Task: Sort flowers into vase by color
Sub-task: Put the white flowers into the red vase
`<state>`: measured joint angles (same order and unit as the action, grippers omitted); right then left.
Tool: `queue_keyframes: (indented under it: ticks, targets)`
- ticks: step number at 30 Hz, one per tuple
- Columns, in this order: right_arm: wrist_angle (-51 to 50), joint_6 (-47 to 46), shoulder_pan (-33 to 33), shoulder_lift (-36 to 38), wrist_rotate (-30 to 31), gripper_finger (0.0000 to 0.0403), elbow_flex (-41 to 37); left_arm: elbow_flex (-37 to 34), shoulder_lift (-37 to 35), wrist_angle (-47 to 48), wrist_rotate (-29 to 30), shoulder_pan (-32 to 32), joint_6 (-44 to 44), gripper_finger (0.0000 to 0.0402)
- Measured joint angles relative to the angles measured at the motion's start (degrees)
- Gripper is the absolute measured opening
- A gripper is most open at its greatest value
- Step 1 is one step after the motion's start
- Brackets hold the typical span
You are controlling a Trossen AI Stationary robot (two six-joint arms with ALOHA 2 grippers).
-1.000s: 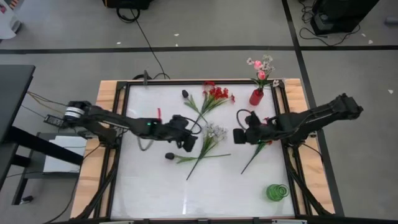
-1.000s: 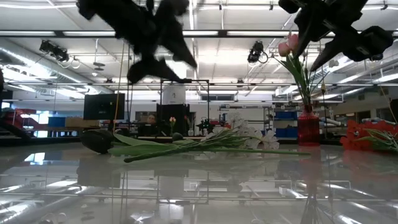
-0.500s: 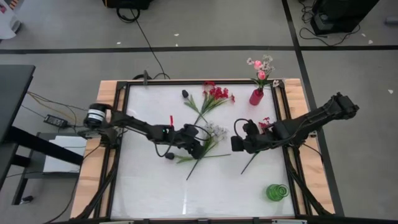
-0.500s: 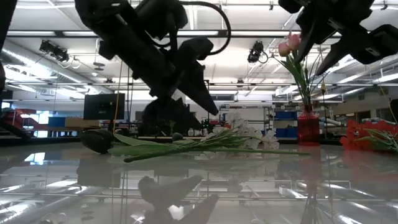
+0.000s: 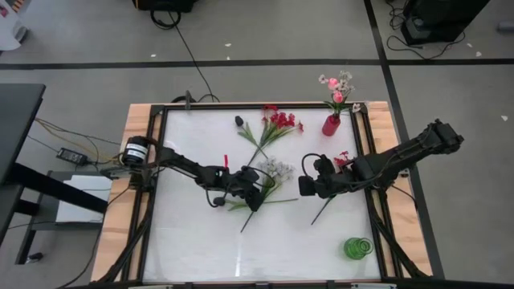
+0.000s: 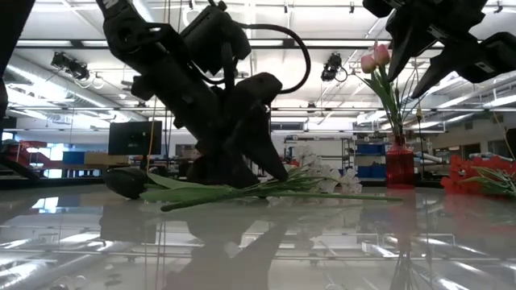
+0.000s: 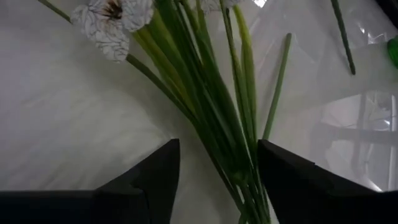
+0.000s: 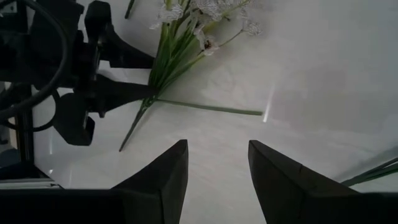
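A white-blossom spray [image 5: 277, 170] lies flat on the table's middle, with its green stems [image 7: 211, 106] running toward the near edge. My left gripper [image 5: 259, 191] is low over those stems and open, one finger on each side of the bundle [image 7: 217, 180]; I see no touch. A dark bud [image 5: 218, 201] lies beside it, its stem crossing under the spray. My right gripper [image 5: 303, 186] hovers open to the right, above bare table [image 8: 217, 168]. A red spray [image 5: 279, 123] and another dark bud [image 5: 239, 121] lie farther off. A red-blossom stem [image 5: 344, 159] lies under the right arm.
A red vase [image 5: 330, 124] holding pink buds and white blossoms stands at the far right corner. A green vase [image 5: 357, 247] stands at the near right corner. A dark frame [image 5: 161, 160] rims the table. The near half of the table surface holds the green vase and the lower ends of some stems.
My left gripper has moved toward the table's right and come down, from beside the white spray to low over its stems. My right gripper has shifted slightly toward the left and near edge, then held still. The flowers have stayed where they were.
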<state>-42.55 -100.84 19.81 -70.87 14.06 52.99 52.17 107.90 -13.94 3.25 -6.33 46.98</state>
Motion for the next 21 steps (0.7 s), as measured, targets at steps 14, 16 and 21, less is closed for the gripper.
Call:
queue_keyframes:
  ticks: [14,16,21]
  targets:
    - [0.2,2.0,0.0,0.0,4.1,0.0169,0.0,0.0,-0.4,-6.9,-5.7,2.1,-0.1,0.0014]
    - [0.7,2.1,0.0,0.0,5.7,0.0169,0.0,-0.1,-1.2,-7.7,-7.8,3.1,0.9,0.0017]
    - [3.6,4.9,0.0,0.0,9.8,0.0169,0.0,-0.1,-5.4,-7.9,-9.0,5.4,2.4,0.0016]
